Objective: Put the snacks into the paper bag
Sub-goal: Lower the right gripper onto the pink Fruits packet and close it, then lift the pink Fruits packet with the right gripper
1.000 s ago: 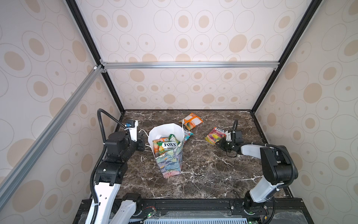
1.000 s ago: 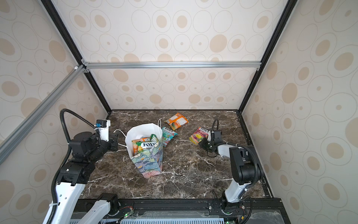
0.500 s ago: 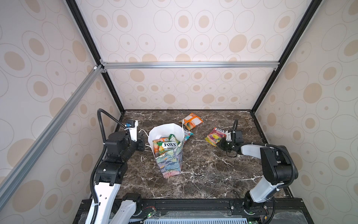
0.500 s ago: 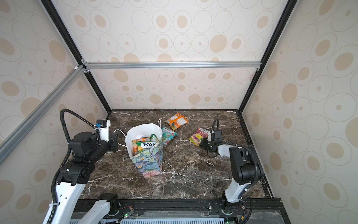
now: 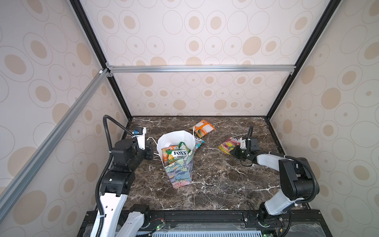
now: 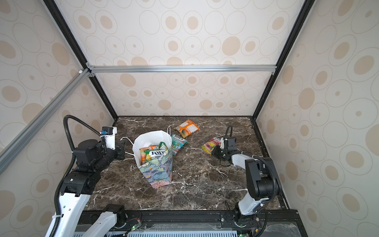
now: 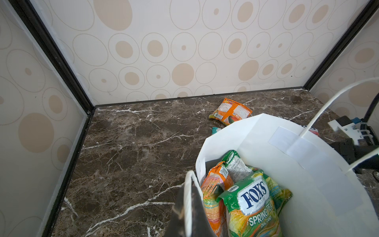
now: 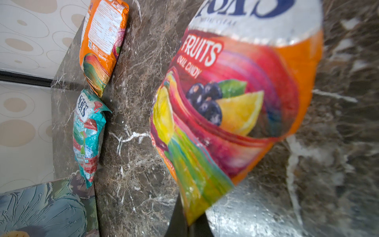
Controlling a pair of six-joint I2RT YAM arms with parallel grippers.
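Top views: marbled tabletop (image 5: 215, 184), dotted walls (image 5: 194, 30)

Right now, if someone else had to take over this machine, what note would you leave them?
Left gripper: shut on the paper bag's cord handle; bag stands open.
Right gripper: shut on the Fruits packet corner, right of the bag.
Done: several packets in the bag, green Spring Tea packet on top.
Left: the Fruits packet, the orange packet near the back wall, the teal packet beside the bag.
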